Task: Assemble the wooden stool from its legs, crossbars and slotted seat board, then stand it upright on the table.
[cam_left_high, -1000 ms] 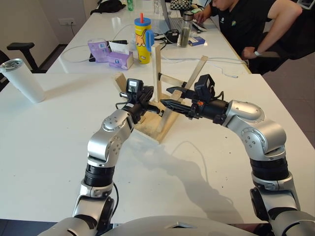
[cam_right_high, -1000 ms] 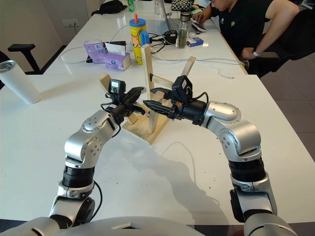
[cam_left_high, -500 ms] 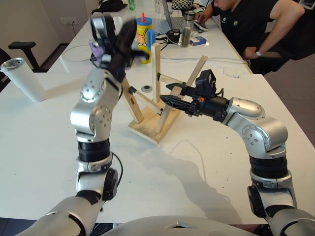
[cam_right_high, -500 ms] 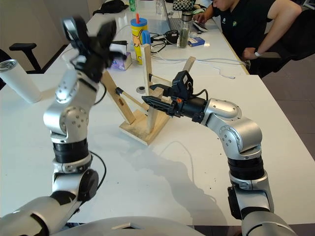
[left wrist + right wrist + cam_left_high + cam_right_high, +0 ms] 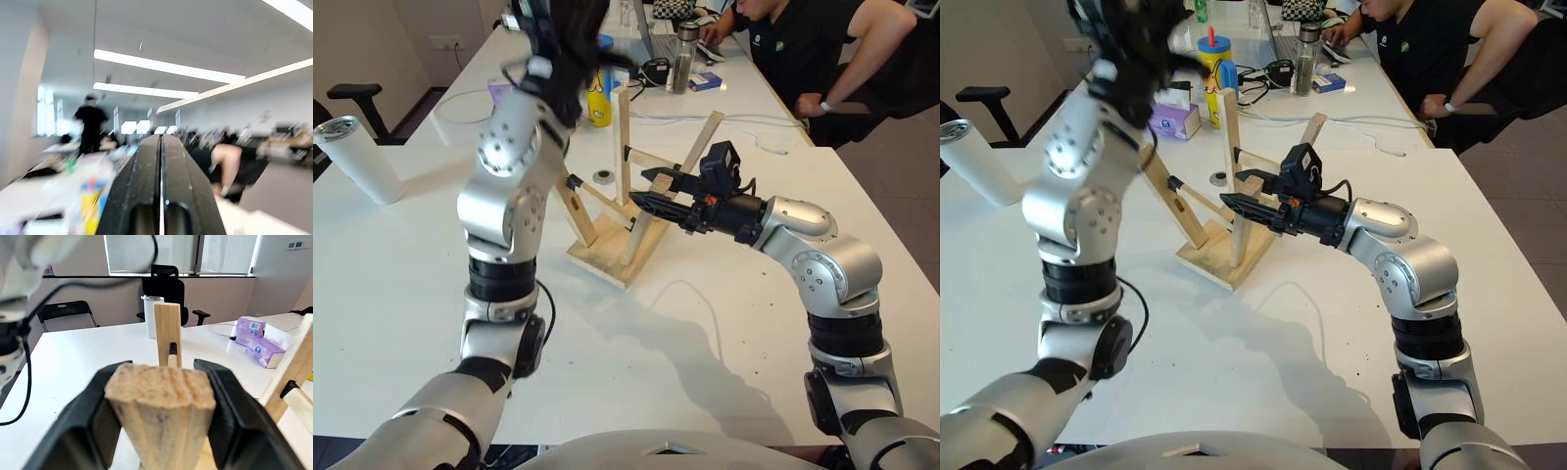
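Observation:
The half-built wooden stool lies with its slotted seat board (image 5: pixel 605 260) flat on the white table and its legs pointing up. One leg (image 5: pixel 624 137) stands upright, another leg (image 5: pixel 576 210) leans to the left, and thin crossbars (image 5: pixel 607 201) join them. My right gripper (image 5: pixel 653 200) is shut on the leg nearest me, whose wood sits between its pads (image 5: pixel 110 406). My left gripper (image 5: pixel 160 142) is raised high above the stool with its fingers pressed together and nothing between them.
A white tumbler (image 5: pixel 358 159) stands at the table's left. Behind the stool are a small round piece (image 5: pixel 603 177), a purple tissue pack (image 5: pixel 1173 120), a yellow cup (image 5: pixel 1213 61) and cables. A person sits at the far table.
My left arm moved away from the stool and swung up high above the table. The stool's left leg now leans free. My right gripper stayed on its leg.

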### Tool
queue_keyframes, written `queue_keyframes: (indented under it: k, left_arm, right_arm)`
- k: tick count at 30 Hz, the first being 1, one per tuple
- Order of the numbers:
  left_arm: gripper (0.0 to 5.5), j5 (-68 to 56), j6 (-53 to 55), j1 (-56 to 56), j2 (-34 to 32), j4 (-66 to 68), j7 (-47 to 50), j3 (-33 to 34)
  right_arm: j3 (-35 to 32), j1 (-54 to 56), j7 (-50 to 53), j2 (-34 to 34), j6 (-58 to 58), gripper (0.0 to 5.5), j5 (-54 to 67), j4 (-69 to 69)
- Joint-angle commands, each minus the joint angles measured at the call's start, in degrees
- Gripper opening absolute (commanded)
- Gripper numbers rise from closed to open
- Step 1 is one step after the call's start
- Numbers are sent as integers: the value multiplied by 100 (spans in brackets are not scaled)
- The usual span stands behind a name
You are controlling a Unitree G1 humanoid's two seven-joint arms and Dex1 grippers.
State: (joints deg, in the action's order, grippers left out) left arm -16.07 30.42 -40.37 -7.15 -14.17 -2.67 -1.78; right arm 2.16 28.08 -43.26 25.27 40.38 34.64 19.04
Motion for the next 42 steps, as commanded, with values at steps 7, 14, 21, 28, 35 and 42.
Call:
queue_keyframes:
  k: [7,14,21,28,35,42]
  left_arm:
    - [0,1335,395,3118,-931,1429,-585,-1810]
    - [0,1639,-36,2461,-746,686,-389,-1458]
    - [0,1793,-161,2139,-672,315,-306,-1061]
    - [0,2129,-233,2076,-717,362,-266,-1002]
    - [0,2068,-588,1985,-646,113,-477,-883]
    - [0,1235,-412,1018,-466,-126,-746,-14]
  right_arm:
    - [-97,-9,76,-79,221,209,313,96]
    - [-71,49,91,-104,176,209,229,49]
    - [-237,310,394,-345,161,256,251,-20]
    - [-348,311,472,-415,162,297,492,58]
    - [-1676,1098,1724,-1152,424,297,2255,-303]
    - [-1847,1284,2456,-1187,416,297,2626,-606]
